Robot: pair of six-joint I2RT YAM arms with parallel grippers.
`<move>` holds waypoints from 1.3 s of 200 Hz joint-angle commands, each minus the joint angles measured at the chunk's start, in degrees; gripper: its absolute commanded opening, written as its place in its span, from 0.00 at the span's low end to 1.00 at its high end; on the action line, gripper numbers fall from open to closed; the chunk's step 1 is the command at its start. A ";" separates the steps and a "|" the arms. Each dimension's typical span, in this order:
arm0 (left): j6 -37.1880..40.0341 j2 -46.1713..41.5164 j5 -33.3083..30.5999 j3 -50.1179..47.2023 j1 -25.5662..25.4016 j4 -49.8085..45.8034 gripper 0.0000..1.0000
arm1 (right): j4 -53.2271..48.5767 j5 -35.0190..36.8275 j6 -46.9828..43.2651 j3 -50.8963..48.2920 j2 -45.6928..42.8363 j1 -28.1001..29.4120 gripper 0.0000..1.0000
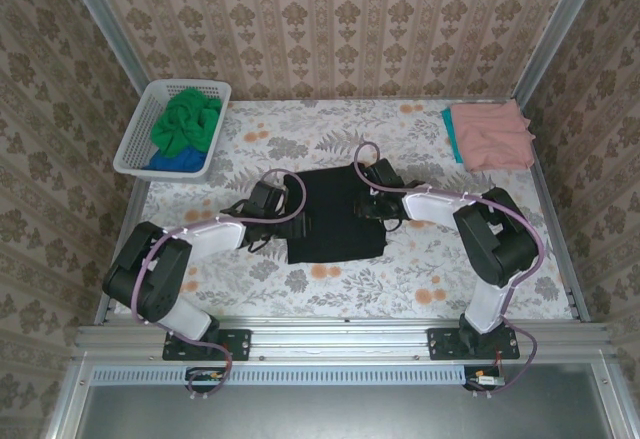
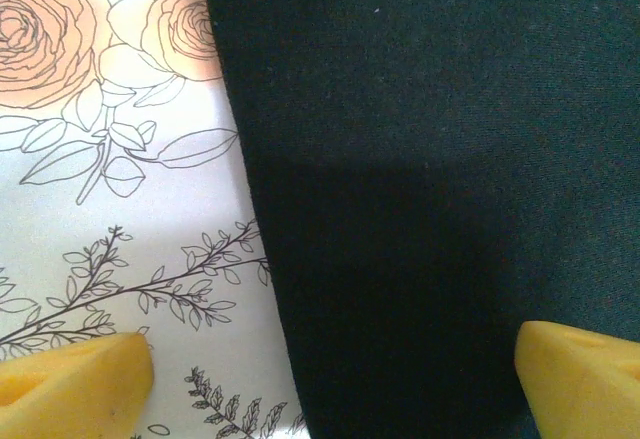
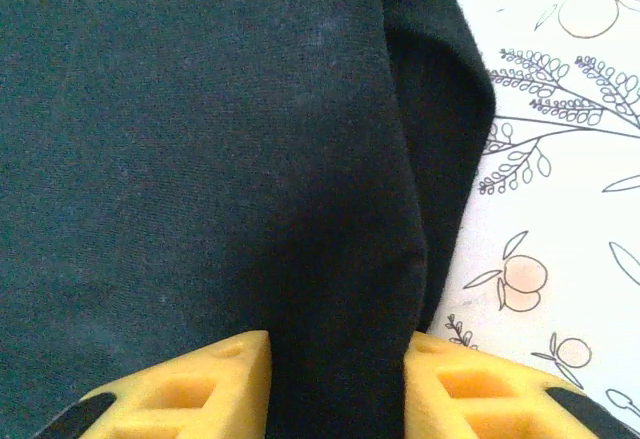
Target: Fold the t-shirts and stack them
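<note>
The floral-print bench carries a black cotton t-shirt lying flat, its long axis running between both arms. The left pincer, spread wide, straddles the shirt's edge, with the cloth to its right. The right pincer, set narrower, brackets the opposite fold; I cannot tell if it grips.

You see the black t-shirt, matt fine-knit cloth faintly flecked with lint, on a worktop with a smooth floral-printed surface. The fingers of your right tool are matt yellow plastic, and the basket is white plastic lattice.
</note>
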 commanded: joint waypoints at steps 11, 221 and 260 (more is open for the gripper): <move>1.13 2.69 3.88 1.16 0.23 2.39 0.95 | -1.87 1.28 -1.05 2.33 3.49 -0.32 0.36; 2.17 -11.30 5.55 -5.88 8.29 -0.29 0.96 | -22.93 10.94 -21.99 19.35 -3.12 -12.93 0.00; 2.56 -13.40 6.25 -6.63 8.67 -1.43 0.96 | -24.37 13.44 -19.14 20.24 1.56 -15.61 0.00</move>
